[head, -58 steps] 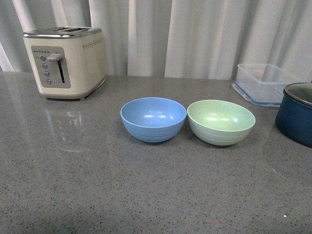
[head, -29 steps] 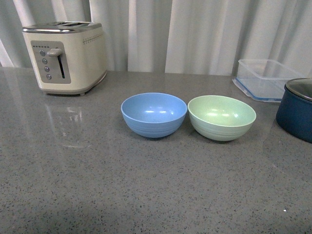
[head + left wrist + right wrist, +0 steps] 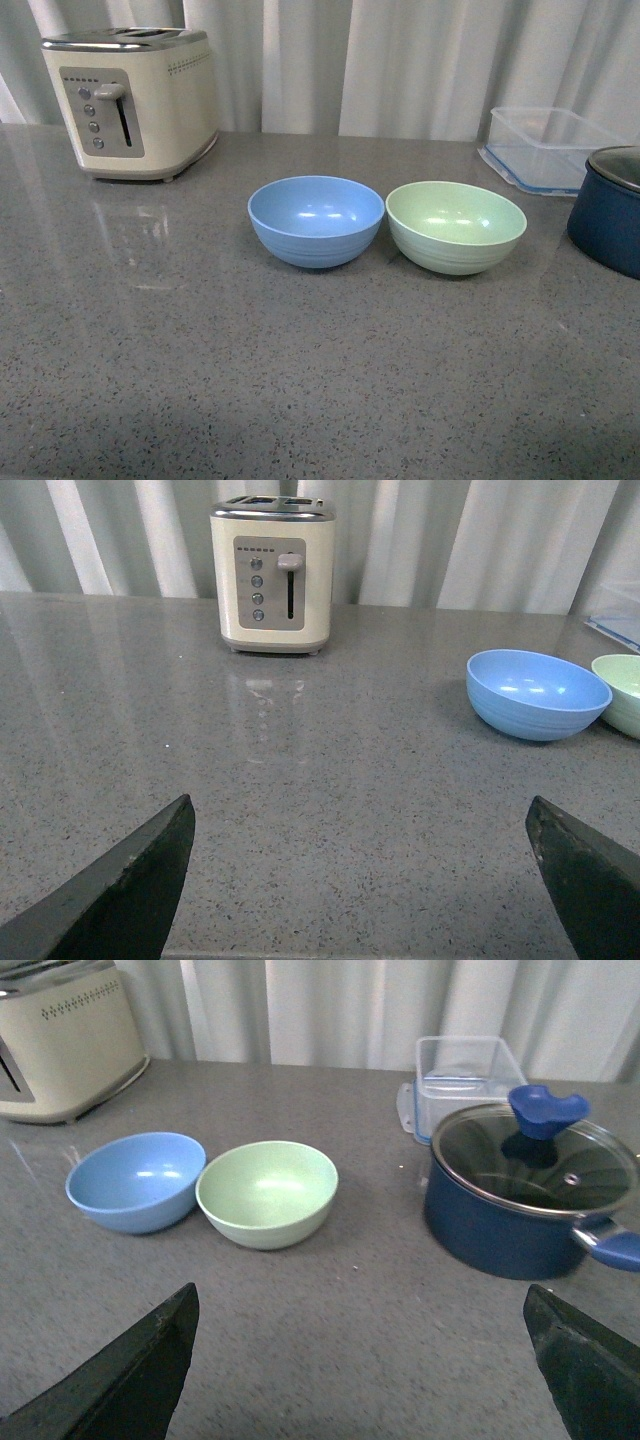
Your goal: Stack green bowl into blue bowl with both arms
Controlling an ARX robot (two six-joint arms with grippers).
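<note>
The blue bowl point(image 3: 316, 220) and the green bowl point(image 3: 456, 226) stand upright side by side mid-counter, rims nearly touching, green to the right. Both are empty. No arm shows in the front view. In the left wrist view my left gripper point(image 3: 360, 820) is open over bare counter near the front edge, well short of the blue bowl point(image 3: 538, 693); the green bowl point(image 3: 622, 692) is cut off at the frame's edge. In the right wrist view my right gripper point(image 3: 360, 1305) is open, nothing between its fingers, short of the green bowl point(image 3: 267, 1192) and blue bowl point(image 3: 135, 1180).
A cream toaster point(image 3: 133, 101) stands at the back left. A clear plastic container point(image 3: 548, 147) sits at the back right, with a dark navy pot with a glass lid point(image 3: 530, 1188) in front of it. White curtains hang behind the grey speckled counter point(image 3: 300, 360).
Everything in the front view has slid upward in the frame, so the camera has tilted or moved; the bowls keep their places relative to each other.
</note>
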